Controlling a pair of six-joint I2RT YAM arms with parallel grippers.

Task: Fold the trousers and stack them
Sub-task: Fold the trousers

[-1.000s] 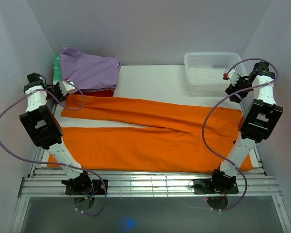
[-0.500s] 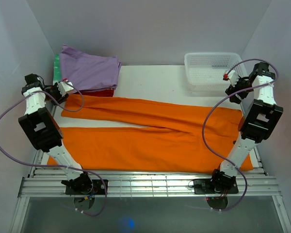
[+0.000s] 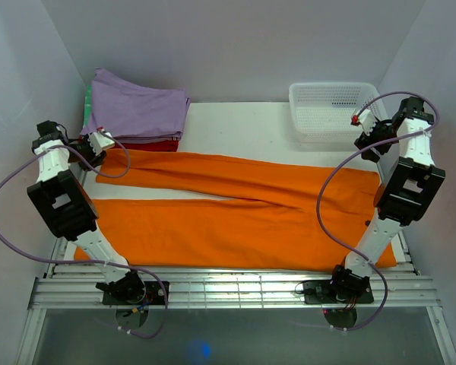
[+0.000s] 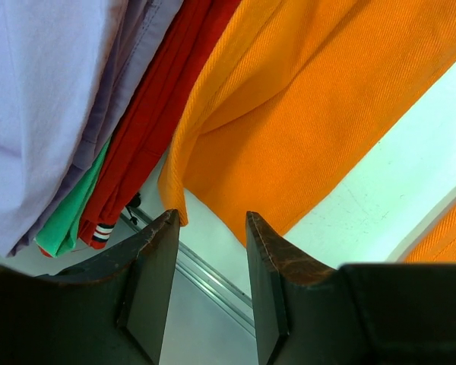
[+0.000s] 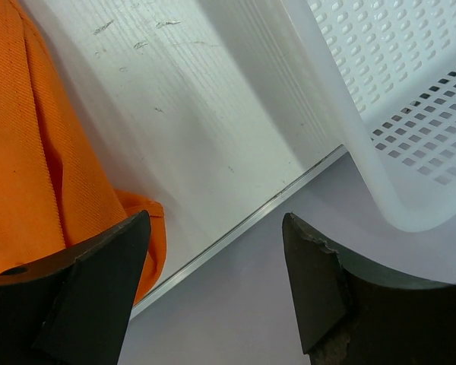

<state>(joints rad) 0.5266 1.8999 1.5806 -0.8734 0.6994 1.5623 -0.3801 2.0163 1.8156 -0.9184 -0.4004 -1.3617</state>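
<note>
The bright orange trousers [image 3: 235, 205] lie spread flat across the table, legs running left, the far leg angled over the near one. My left gripper [image 3: 99, 142] is open and empty, just above the far-left cuff of the trousers [image 4: 289, 122], which shows ahead of the left gripper's tips [image 4: 211, 224]. My right gripper [image 3: 362, 131] is open and empty above the table's right edge, beside the trousers' far right corner [image 5: 38, 175]; its tips [image 5: 216, 228] hang over the edge rail.
A folded stack with a lilac-purple garment [image 3: 140, 110] on top of red and green ones [image 4: 148, 129] sits at the back left, touching the trouser cuff. A white plastic basket [image 3: 330, 110] stands at the back right, close to my right gripper [image 5: 395, 99].
My left gripper has opened wider but barely moved. My right gripper has barely moved. The trousers lie as before.
</note>
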